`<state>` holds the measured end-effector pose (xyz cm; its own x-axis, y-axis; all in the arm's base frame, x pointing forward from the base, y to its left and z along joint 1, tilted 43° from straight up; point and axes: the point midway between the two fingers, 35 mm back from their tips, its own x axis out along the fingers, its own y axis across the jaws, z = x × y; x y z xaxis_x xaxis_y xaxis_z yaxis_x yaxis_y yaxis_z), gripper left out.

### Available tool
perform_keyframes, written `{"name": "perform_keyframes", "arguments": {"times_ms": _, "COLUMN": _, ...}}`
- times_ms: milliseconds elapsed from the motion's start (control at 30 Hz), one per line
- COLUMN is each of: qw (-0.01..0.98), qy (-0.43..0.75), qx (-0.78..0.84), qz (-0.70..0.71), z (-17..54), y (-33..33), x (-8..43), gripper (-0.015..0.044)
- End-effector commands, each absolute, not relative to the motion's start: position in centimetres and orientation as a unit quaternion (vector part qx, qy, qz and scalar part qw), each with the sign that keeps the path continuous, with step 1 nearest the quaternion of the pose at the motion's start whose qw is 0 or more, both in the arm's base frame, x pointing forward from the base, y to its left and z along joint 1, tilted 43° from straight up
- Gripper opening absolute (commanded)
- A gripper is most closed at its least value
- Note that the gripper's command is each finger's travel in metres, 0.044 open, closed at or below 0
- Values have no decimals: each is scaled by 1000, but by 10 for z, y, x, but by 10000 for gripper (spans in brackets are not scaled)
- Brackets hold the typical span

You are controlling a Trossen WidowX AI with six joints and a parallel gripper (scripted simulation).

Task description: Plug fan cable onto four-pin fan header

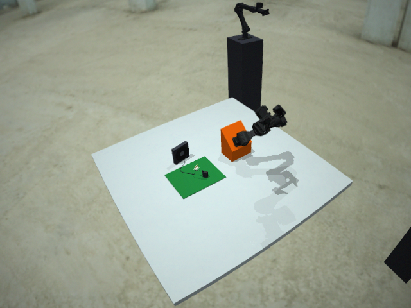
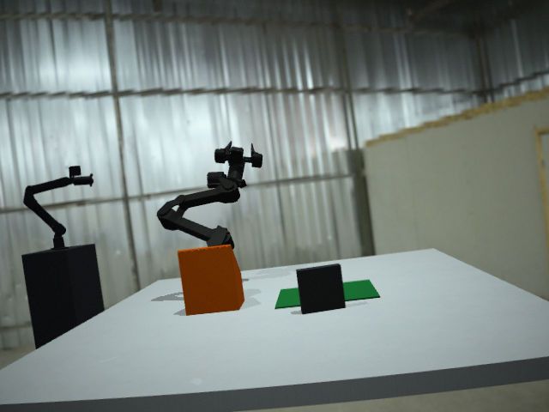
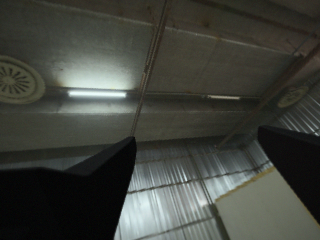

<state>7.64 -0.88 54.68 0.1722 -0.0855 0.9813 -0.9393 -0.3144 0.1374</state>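
A black square fan [image 1: 180,152] stands upright at the far edge of the green board [image 1: 194,176]. Its thin black cable [image 1: 185,171] runs across the board to a small black plug [image 1: 205,174]. The pale four-pin header [image 1: 196,167] sits on the board just beside the plug. My gripper [image 1: 272,111] is open and empty, raised high above the orange base block [image 1: 235,140] and pointing upward, far from the board. In the exterior view the fan [image 2: 321,287] hides the plug and header, and the gripper [image 2: 240,148] points at the ceiling. The wrist view shows both fingers apart with only ceiling and walls between them.
A tall black pedestal [image 1: 244,71] with a second arm [image 1: 249,15] stands behind the white table. Another dark block [image 1: 401,256] is off the table at the right edge of the top view.
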Motion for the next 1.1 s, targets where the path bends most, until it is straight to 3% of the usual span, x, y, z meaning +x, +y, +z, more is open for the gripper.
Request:
{"name": "perform_keyframes", "arguments": {"times_ms": 0, "qw": 425, "qy": -402, "qx": 637, "qz": 502, "z": 547, "y": -9, "x": 76, "gripper": 426}}
{"name": "perform_keyframes", "arguments": {"times_ms": 100, "qw": 444, "qy": -397, "qx": 639, "qz": 487, "z": 547, "y": -7, "x": 88, "gripper": 440}}
{"name": "perform_keyframes", "arguments": {"times_ms": 500, "qw": 723, "qy": -230, "qx": 609, "qz": 229, "z": 480, "y": 7, "x": 270, "gripper": 440}}
{"name": "perform_keyframes", "arguments": {"times_ms": 700, "qw": 778, "qy": -161, "qx": 583, "qz": 168, "z": 444, "y": 7, "x": 309, "gripper": 440}}
{"name": "perform_keyframes", "arguments": {"times_ms": 1067, "qw": 856, "qy": 150, "qx": 495, "qz": 9, "z": 290, "y": -2, "x": 388, "gripper": 440}}
